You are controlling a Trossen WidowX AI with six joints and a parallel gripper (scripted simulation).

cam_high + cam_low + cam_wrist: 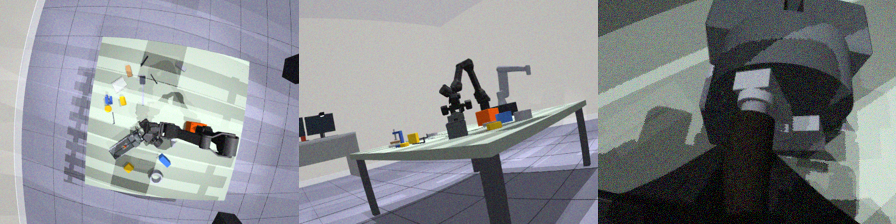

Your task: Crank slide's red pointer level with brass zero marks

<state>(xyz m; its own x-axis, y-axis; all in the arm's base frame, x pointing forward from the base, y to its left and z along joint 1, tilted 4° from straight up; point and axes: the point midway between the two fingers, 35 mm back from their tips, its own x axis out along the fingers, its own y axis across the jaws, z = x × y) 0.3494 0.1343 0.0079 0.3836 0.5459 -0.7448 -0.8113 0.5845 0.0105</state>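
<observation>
Tool (140,132) (455,110) (745,155) closed on crank handle (749,155).
Machine (123,146) (457,129) (793,47) stands on worktop (209,175) (422,154); pointer level unreadable.

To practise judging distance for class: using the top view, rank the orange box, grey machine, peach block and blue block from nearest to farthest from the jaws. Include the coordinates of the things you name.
1. Grey machine (116,154) (457,130) (788,45), directly at the grasp
2. Blue block (165,161) (504,117), toward the picture's bottom
3. Orange box (191,127) (486,117), picture right
4. Peach block (128,71) (394,142), toward the picture's top
</observation>
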